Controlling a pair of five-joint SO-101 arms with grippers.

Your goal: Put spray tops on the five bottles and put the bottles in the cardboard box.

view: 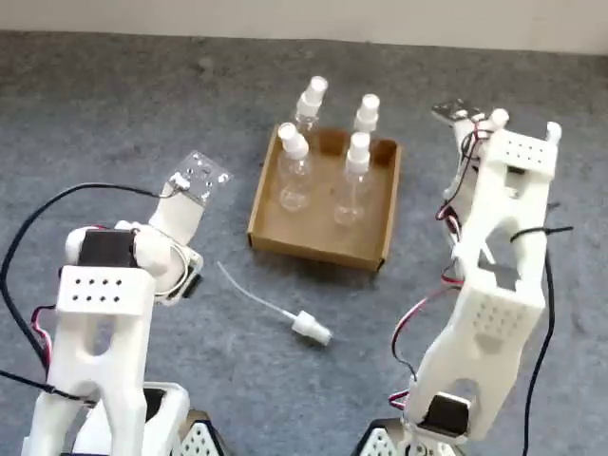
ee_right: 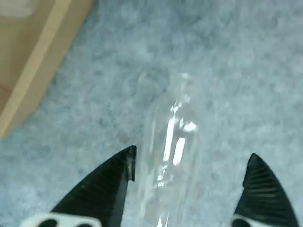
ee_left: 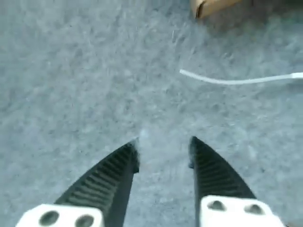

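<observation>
Setting appeared robotics lab or test bench: worktop (view: 114,104) covered in grey carpet-like felt, two white printed arms (view: 104,313) with exposed wiring (view: 24,247), plain pale wall (view: 285,14) behind.

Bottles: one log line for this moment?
cardboard box: four topped bottles | loose spray top on carpet | left gripper open, empty | right gripper open over bare bottle

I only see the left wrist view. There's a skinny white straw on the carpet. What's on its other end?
Observer: A white spray top, lying loose on the carpet near the cardboard box.
Operator: Where's a bottle for it?
Observer: A clear bottle lies on the carpet inside the open right gripper.
Operator: How many bottles have tops?
Observer: Four capped bottles stand at the box.
</observation>
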